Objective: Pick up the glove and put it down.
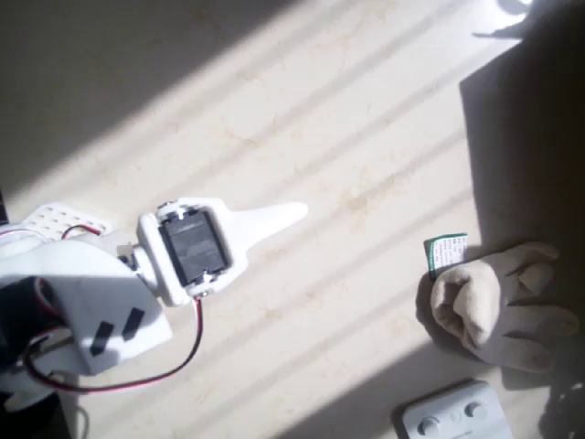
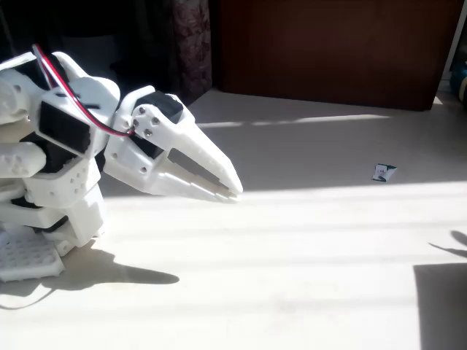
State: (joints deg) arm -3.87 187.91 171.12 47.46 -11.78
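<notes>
the arm is sitting at the left of the overhead view with its gripper pointing rightward across the table, which is lying in bars of sun and shade. in the fixed view the gripper is angling down toward the surface, its two fingers lying together at the tip with no gap visible between them; it is closed and carrying nothing.

the glove is lying crumpled at the right of the overhead view, partly in sun and partly in a dark shadow, well apart from the gripper. a small green-and-white card is lying just beside the glove's upper left edge, seemingly touching it, though that is hard to confirm. a flat white device with round buttons is showing at the bottom edge, near the glove but apart from it.

judgement: the glove is already put down; the task is standing at the withdrawal step. the next move is calling for the fingers to be kept closed and the arm to be drawn further back to the left, away from the glove.

count: one glove, one card, one white device, one arm with one gripper. in the fixed view a small card-like scrap is lying far right on the table, probably the same card.
</notes>
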